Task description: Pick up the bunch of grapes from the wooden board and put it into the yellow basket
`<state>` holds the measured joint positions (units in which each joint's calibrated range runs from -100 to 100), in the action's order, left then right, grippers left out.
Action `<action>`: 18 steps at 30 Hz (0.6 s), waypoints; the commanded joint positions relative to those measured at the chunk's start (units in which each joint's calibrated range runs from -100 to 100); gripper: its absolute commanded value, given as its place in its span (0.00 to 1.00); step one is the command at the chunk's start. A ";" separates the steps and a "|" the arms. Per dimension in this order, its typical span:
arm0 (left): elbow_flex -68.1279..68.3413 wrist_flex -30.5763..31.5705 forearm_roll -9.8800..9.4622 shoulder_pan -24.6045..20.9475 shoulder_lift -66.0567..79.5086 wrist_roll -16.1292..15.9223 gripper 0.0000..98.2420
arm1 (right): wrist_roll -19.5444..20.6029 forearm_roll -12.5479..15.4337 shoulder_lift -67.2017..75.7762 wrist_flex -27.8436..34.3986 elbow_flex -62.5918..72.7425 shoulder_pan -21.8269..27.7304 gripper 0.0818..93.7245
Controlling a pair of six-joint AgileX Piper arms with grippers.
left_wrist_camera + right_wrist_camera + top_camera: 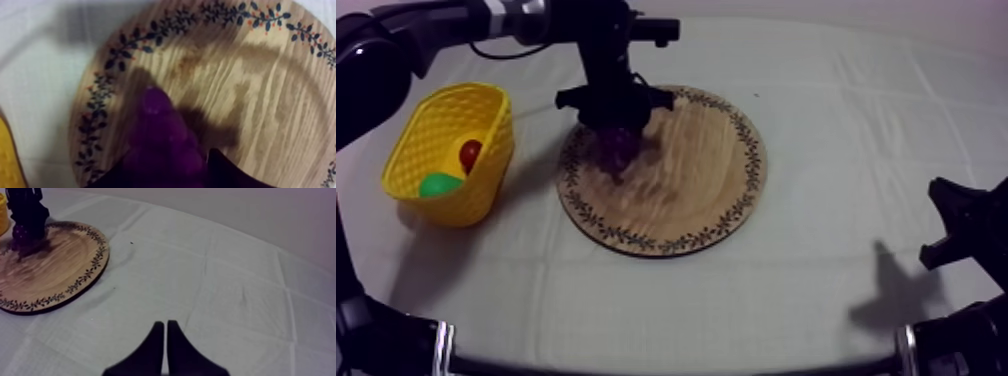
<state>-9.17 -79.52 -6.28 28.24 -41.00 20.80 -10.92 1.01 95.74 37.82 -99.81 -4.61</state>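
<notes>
The purple bunch of grapes [617, 147] hangs in my left gripper [615, 126], which is shut on it over the far left part of the round wooden board [686, 180]. The left wrist view has the grapes [162, 132] between two dark fingers [227, 172], casting a shadow on the board [260, 90]. I cannot tell whether the bunch touches the wood. The yellow basket [446, 135] stands left of the board. My right gripper [165, 325] is shut on nothing and rests low at the right [961, 225].
Inside the basket lie a small red fruit [470, 153] and a green pear [440, 184]. The basket's edge [7, 155] shows beside the board. From the right wrist, the left gripper [25, 218] stands over the board [55, 263], with open cloth around.
</notes>
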 commanded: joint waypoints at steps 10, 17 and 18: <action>17.54 -1.80 -0.35 -2.65 22.62 -3.80 0.39 | -0.01 -0.01 0.01 0.00 0.03 0.02 0.00; 28.82 -2.65 -2.75 -5.04 37.92 -7.19 0.40 | 0.00 -0.01 0.01 0.00 0.03 0.02 0.00; 29.59 -2.61 -3.31 -5.54 39.66 -7.63 0.40 | 0.00 -0.01 0.01 0.00 0.03 0.02 0.00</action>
<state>17.85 -82.33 -9.08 23.27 -7.62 13.93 -10.92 1.01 95.74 37.82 -99.81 -4.61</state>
